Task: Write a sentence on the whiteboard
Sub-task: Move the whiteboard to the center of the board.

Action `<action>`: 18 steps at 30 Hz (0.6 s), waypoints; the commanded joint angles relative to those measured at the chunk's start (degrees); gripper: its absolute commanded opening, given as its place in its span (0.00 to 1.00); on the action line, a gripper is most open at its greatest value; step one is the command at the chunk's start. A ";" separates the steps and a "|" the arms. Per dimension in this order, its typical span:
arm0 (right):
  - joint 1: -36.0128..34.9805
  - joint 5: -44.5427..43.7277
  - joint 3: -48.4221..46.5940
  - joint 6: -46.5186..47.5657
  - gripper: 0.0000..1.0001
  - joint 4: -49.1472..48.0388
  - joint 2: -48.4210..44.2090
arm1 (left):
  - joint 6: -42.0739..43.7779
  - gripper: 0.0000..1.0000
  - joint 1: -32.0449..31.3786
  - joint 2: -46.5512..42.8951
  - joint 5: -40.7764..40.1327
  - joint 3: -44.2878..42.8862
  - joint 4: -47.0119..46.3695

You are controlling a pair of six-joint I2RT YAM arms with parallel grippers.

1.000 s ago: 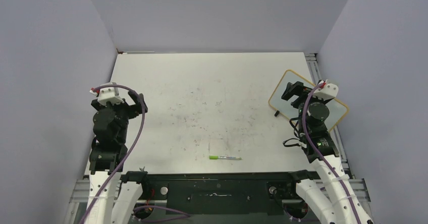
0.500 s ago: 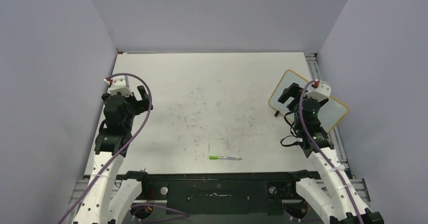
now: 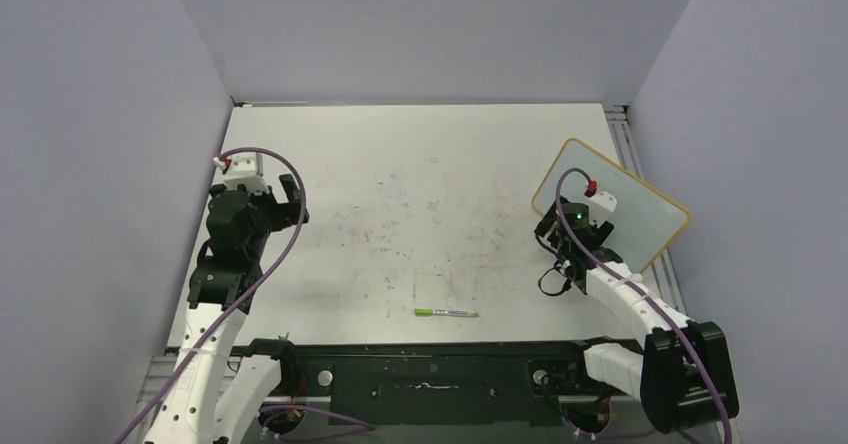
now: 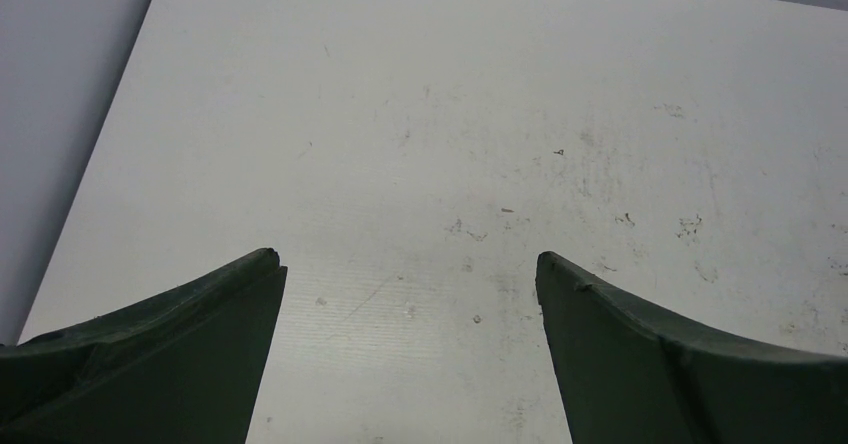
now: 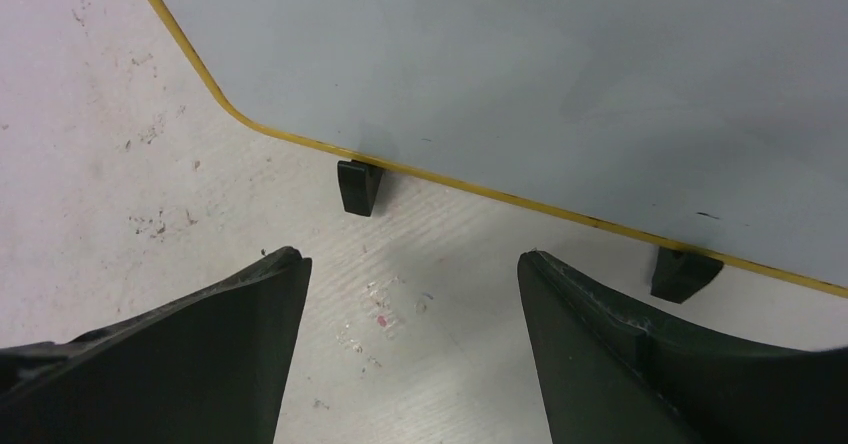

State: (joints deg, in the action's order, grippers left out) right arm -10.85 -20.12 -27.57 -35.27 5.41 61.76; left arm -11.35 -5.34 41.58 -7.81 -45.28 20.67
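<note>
Lower now than a second ago, my right pincer (image 5: 410, 256) faces the whiteboard (image 3: 645, 214) at the right edge of the scuffed table (image 3: 400, 154), released, grasping nothing; my left pincer (image 4: 407, 256), released too, hangs near the left edge; grey walls (image 3: 430, 34) hem three sides; my wrist view cuts off the board's top; the middle gives room.

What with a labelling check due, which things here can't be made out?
Whiteboard: near-left edge hidden by the right arm in top view; far part cut off by the right wrist view's edge.
Marker: label print too small, top view.
Right pincer: fingertips hidden under its wrist in top view.
</note>
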 commanded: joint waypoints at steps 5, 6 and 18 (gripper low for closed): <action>1.08 -0.10 -1.76 -0.79 0.68 -14.06 10.62 | 0.68 0.96 -0.37 0.86 3.31 0.10 -0.73; 1.28 0.01 -1.98 -0.85 0.65 -14.93 12.22 | 0.71 0.96 -0.37 0.87 4.03 0.18 -0.93; 0.64 0.11 -3.16 -0.39 0.56 -20.71 19.19 | 1.07 0.96 -0.27 1.36 5.34 0.36 -1.48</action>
State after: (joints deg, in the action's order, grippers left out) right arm -9.85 -18.92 -28.27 -35.46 -10.13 80.14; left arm -11.27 -5.56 42.87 -3.86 -44.71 20.93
